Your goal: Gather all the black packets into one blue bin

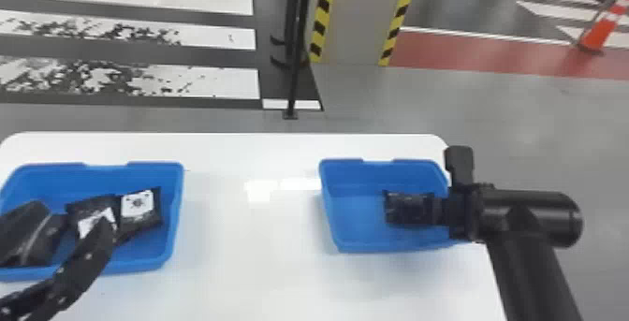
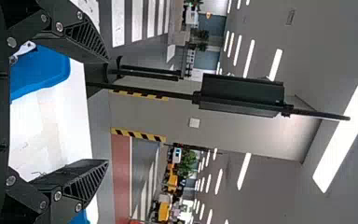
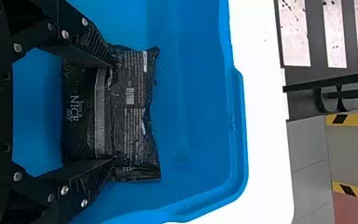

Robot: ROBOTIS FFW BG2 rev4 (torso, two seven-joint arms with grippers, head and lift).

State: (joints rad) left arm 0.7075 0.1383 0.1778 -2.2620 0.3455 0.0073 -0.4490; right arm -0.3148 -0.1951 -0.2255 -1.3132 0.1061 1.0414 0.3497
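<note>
In the emptier blue bin, one black packet (image 1: 407, 207) is seemingly awaiting the fuller blue bin (image 1: 105, 177). I cannot tell my right gripper's hold.

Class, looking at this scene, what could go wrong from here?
The right hand's fingers overlap the black packet, so closing might crumple or nudge it instead of gripping.
If lifted, that packet could fall on the white table between the two bins.
The left hand looms over the packets in the left bin, so it might bump them if lowered.
</note>
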